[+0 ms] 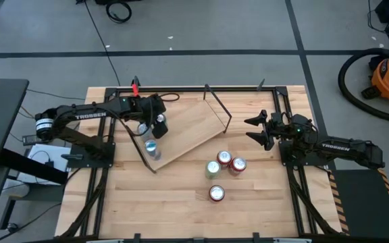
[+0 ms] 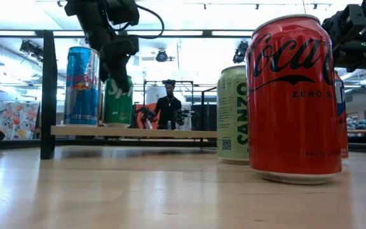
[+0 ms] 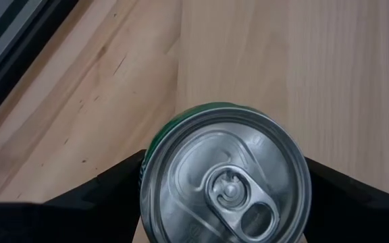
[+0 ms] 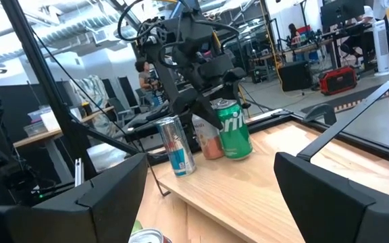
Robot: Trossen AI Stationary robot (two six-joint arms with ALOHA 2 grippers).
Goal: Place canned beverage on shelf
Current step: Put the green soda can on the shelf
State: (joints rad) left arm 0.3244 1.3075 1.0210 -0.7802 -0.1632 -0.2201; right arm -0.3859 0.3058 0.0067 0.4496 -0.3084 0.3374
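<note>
- The left gripper [image 1: 145, 128] hung over the shelf [image 1: 188, 125], its fingers [image 3: 107, 185] set on either side of a green Sprite can [image 3: 225, 175]; the left wrist view showed them flush against the can's sides just under its silver lid.
- In the low view that green can [image 2: 117, 102] stood upright on the shelf [image 2: 132, 132], with the left gripper [image 2: 116, 60] coming down on it from above.
- A tall blue Red Bull can [image 2: 82, 86] stood upright on the shelf too, just beside the green can and nearer the shelf's front left corner [image 1: 151, 148].
- The shelf lay skewed across the back left part of the surface [image 1: 262, 209], with a black rod bracket [image 1: 218, 108] at its short end.
- A red Coca-Cola Zero can [image 2: 292, 98] and a pale green can [image 2: 232, 114] stood on the surface in front of the shelf, among four cans grouped toward the front right [image 1: 224, 170].
- The right gripper [image 1: 258, 130] waited near the right edge of the surface, fingers [image 4: 329, 196] spread wide and empty, facing the shelf.
</note>
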